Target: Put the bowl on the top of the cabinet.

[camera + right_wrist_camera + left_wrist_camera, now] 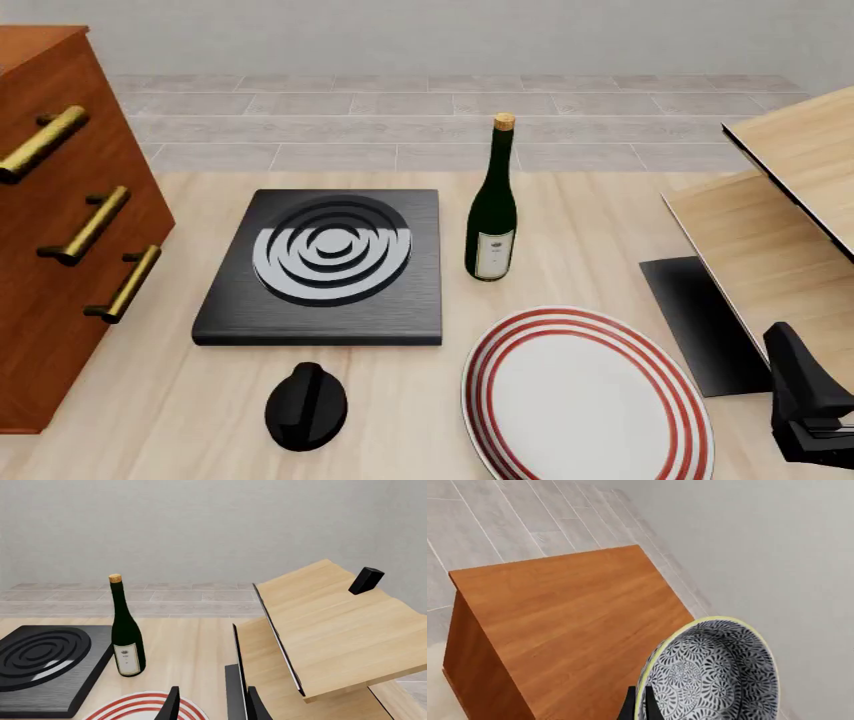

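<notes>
In the left wrist view the bowl (714, 675), with a black-and-white paisley inside and a thin yellow rim, is held tilted on edge above the flat reddish-brown top of the cabinet (574, 620). My left gripper (639, 707) is shut on the bowl's rim, one dark finger on each side. The front view shows the cabinet (54, 230) at the left with brass bar handles; the bowl and left gripper are out of that view. My right gripper (213, 707) is open and empty, low at the table's right front, where its arm (807, 405) shows.
A black hob (327, 262) with grey rings, a dark wine bottle (493, 205), a white plate with red rings (587, 395) and a black knob-shaped object (306, 405) are on the table. Pale wood panels (787, 230) stand at the right, with a small black block (366, 580) on top.
</notes>
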